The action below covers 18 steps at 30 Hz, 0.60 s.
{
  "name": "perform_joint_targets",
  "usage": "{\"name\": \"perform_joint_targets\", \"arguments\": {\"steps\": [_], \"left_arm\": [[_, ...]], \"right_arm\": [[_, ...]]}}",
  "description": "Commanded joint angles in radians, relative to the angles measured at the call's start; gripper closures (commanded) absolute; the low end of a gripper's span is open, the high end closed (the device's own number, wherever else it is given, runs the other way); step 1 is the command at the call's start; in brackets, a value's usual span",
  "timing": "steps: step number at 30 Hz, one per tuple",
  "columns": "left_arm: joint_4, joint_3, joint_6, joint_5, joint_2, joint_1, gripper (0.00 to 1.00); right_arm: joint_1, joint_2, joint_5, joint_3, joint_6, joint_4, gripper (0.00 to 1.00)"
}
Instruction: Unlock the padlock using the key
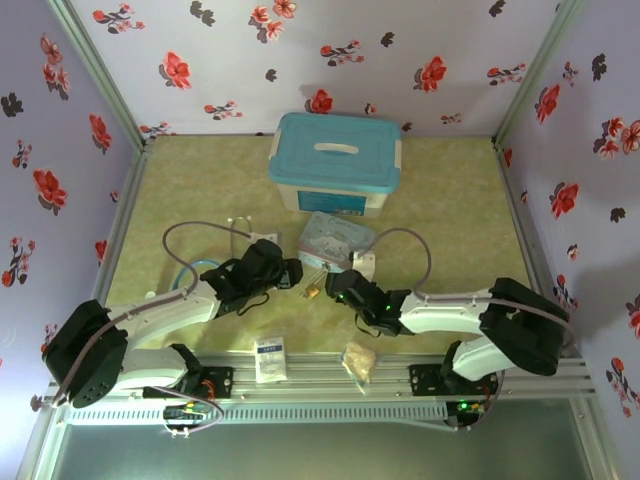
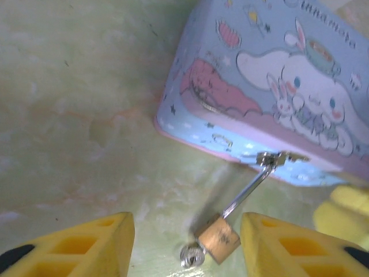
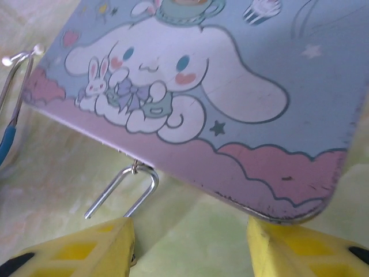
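- The left arm (image 1: 165, 312) reaches from the lower left of the top view towards the middle of the surface (image 1: 200, 190), its forearm low and nearly level.
- The right arm (image 1: 450, 312) mirrors it from the lower right, so the two wrists almost meet just below the pale blue cartoon tin (image 1: 335, 240).
- The left fingers (image 2: 75, 248) are spread wide and grip nothing. The yellow pads sit in the lower corners of the left wrist view.
- The padlock (image 2: 218, 238) lies on the surface in the gap between them, nearer the right pad and touching neither.
- Its thin shackle (image 2: 245, 193) runs up and right to the latch (image 2: 277, 157) on the tin's front edge.
- A small silvery round piece (image 2: 190, 254) touches the padlock's lower left. I cannot tell whether it is the key.
- The right fingers (image 3: 75, 248) are also apart and empty, pointing at the tin's rim.
- In the right wrist view the shackle hangs hooked in the latch. One leg ends free and the other passes behind the left pad.
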Motion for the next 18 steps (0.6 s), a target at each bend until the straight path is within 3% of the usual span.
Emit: {"name": "perform_joint_targets", "arguments": {"steps": [1, 3, 6, 9, 11, 18], "left_arm": [[0.100, -0.034, -0.036, 0.026, 0.028, -0.029, 0.51], [0.109, -0.036, -0.034, 0.025, 0.060, -0.046, 0.54], [0.118, -0.034, -0.044, 0.024, 0.122, -0.057, 0.72], [0.147, -0.062, -0.098, 0.003, 0.146, -0.057, 0.75], [0.182, -0.088, -0.115, -0.019, 0.125, -0.058, 0.82], [0.145, -0.160, -0.124, -0.095, -0.042, -0.049, 0.81]], "right_arm": [[-0.021, -0.067, 0.019, -0.037, -0.039, -0.051, 0.46], [-0.017, -0.095, 0.005, -0.050, -0.019, -0.059, 0.47], [0.024, -0.094, 0.014, -0.056, 0.029, -0.058, 0.48], [0.082, -0.037, 0.044, -0.015, 0.036, -0.066, 0.48], [0.114, 0.028, 0.059, 0.037, 0.023, -0.088, 0.48], [0.150, 0.228, 0.046, 0.192, 0.056, -0.092, 0.44]]}}
